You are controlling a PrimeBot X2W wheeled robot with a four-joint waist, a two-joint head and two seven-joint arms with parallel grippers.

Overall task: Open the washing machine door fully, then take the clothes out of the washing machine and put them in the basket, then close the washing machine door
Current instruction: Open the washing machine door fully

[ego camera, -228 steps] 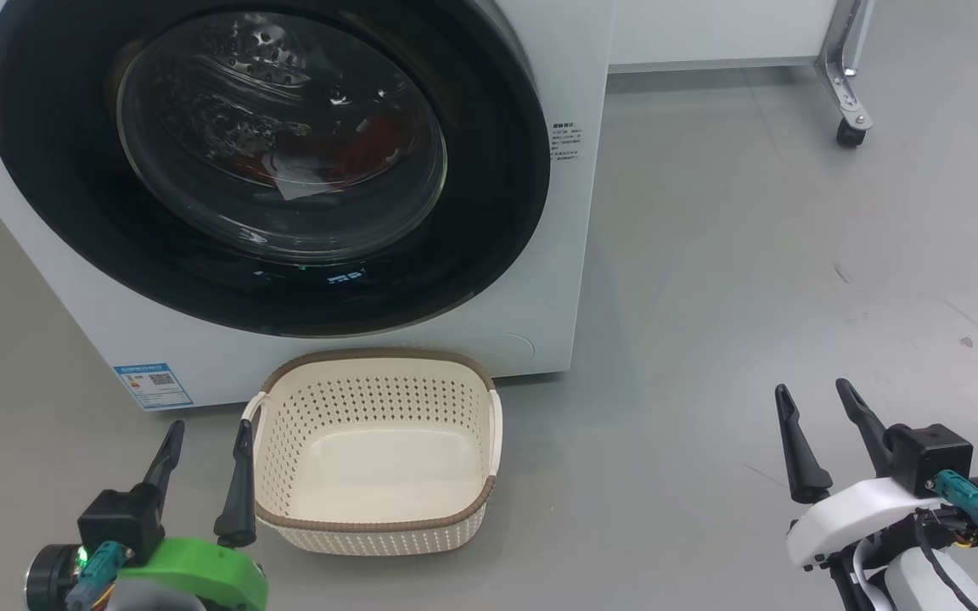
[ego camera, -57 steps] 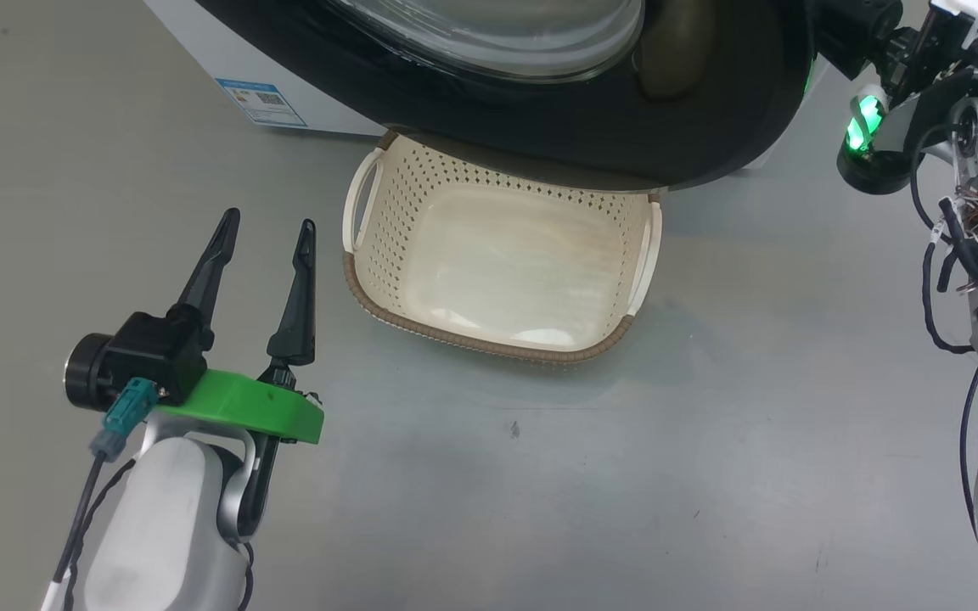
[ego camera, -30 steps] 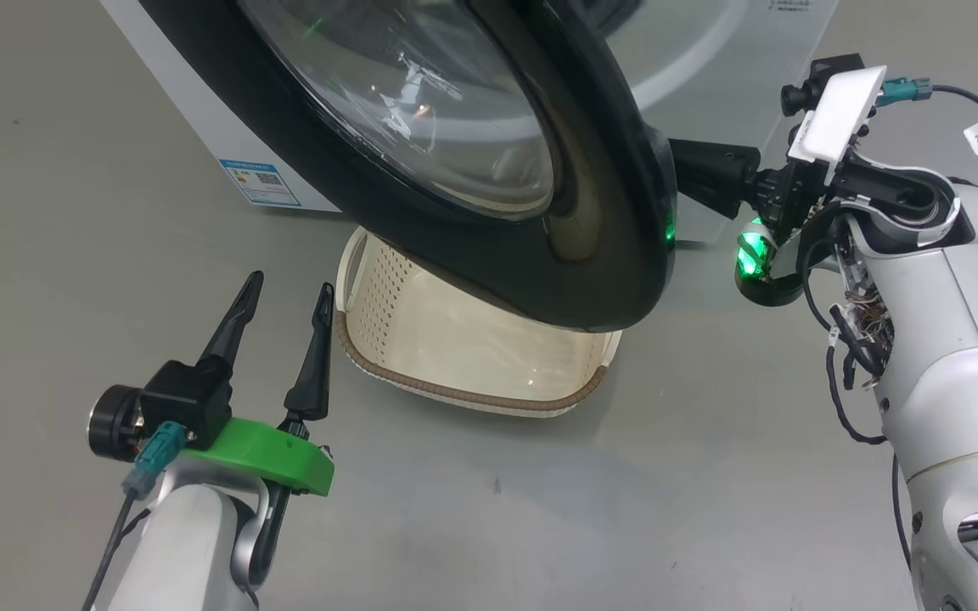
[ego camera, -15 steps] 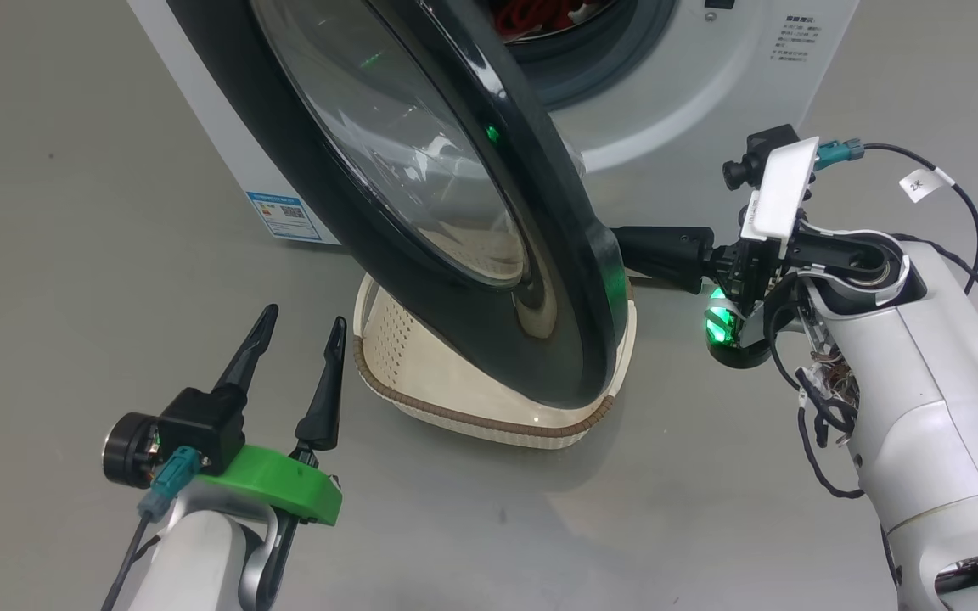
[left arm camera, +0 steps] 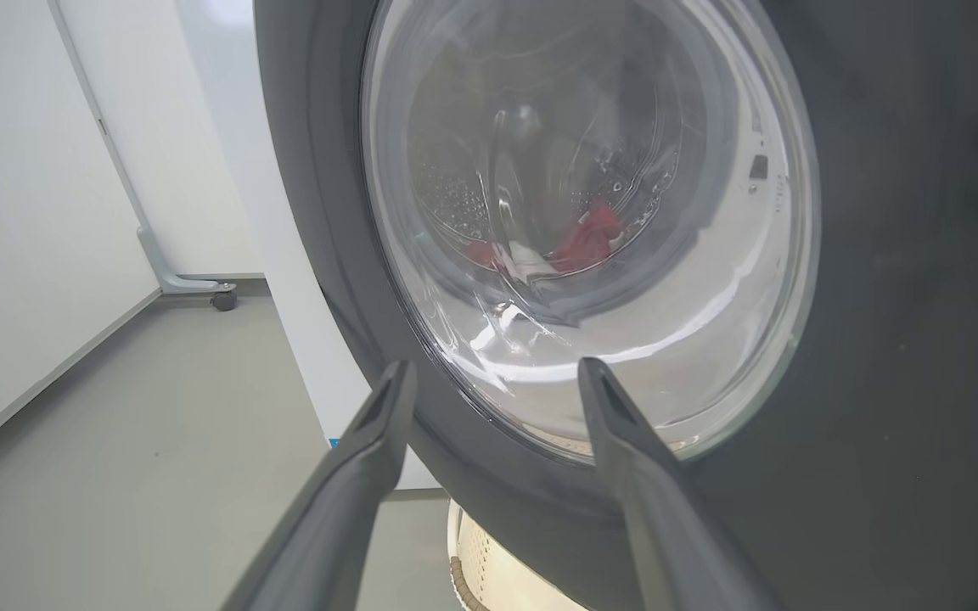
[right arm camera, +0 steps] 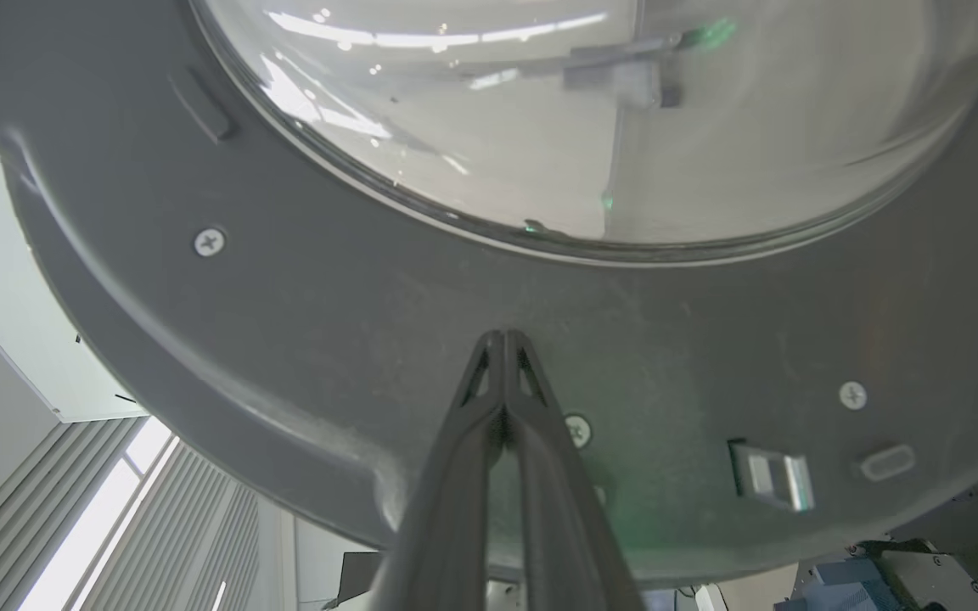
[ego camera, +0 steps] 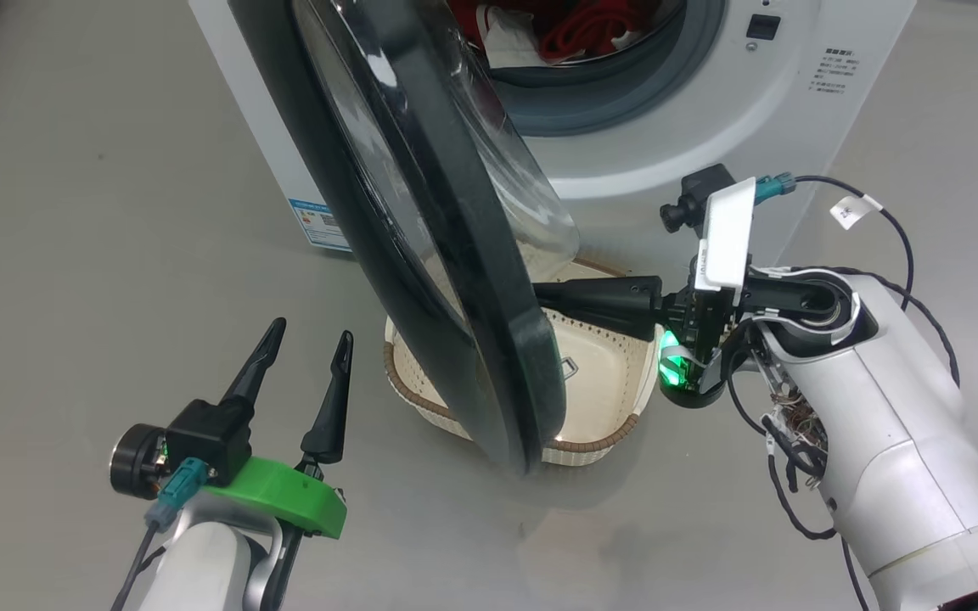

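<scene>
Black washing machine door [ego camera: 463, 280] stands part open, edge-on over the basket [ego camera: 591, 443] on the floor [ego camera: 73, 255]. R gripper [ego camera: 540, 295]: fingers pressed together, tips against door's inner face (nothing held). L gripper [ego camera: 311, 331] spread wide, empty, near-left of basket. Red & white clothes [ego camera: 582, 25] lie inside the washing machine [ego camera: 710, 127], far side.

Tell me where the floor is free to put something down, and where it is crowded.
Free: the floor left of the washing machine door, beyond the left hand, and the strip nearer than the basket. Crowded: over the basket, with the door and right hand there.
</scene>
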